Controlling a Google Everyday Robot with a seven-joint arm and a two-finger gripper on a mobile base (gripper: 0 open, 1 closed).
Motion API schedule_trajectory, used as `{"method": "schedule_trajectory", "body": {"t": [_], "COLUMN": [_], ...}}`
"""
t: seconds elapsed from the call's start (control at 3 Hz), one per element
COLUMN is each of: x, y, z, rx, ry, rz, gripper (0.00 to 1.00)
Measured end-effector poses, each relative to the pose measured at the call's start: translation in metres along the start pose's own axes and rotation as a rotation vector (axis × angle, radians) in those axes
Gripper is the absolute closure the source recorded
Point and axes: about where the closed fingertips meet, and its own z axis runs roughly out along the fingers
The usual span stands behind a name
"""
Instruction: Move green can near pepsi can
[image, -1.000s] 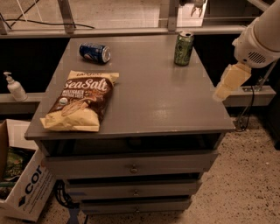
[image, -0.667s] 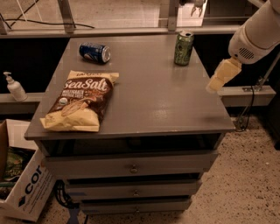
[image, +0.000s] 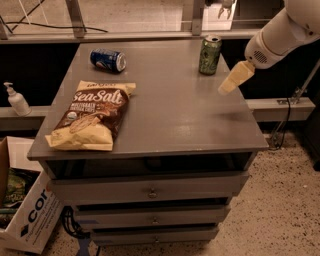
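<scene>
The gripper (image: 235, 80) has moved. A second ago it hung out past the right edge of the table (image: 190, 120). Now it has slid up and to the left, and it sits over the right side of the table top, just below and to the right of the green can (image: 210, 55). It is near the can but not touching it. I cannot tell if the gripper is open or shut (it shows as one pale wedge from here). The white arm (image: 280, 35) comes in from the upper right corner of the frame.

The green can has not moved. It stands upright near the back edge of the table, in the upper right of the frame. The pepsi can (image: 108, 59) has not moved either. It lies on its side in the upper left part of the table, well apart from the green can. A chip bag (image: 92, 115) lies flat on the left side, below the pepsi can.

So the job has only just begun. I think the arm is reaching for the green can and has a little more way to go before it can take hold. Then the can must ride across the back of the table to the left. The path there looks free, since the chip bag lies lower down.
</scene>
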Motion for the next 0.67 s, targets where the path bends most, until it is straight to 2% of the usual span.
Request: {"method": "schedule_trajectory", "body": {"t": [0.33,0.67], "x": [0.000,-0.005], "y": [0.000,0.002], "z": [0.000,0.011], "rx": [0.000,-0.038], "ry": [0.000,-0.050], "rz": [0.000,0.003], "gripper": [0.00,0.00]}}
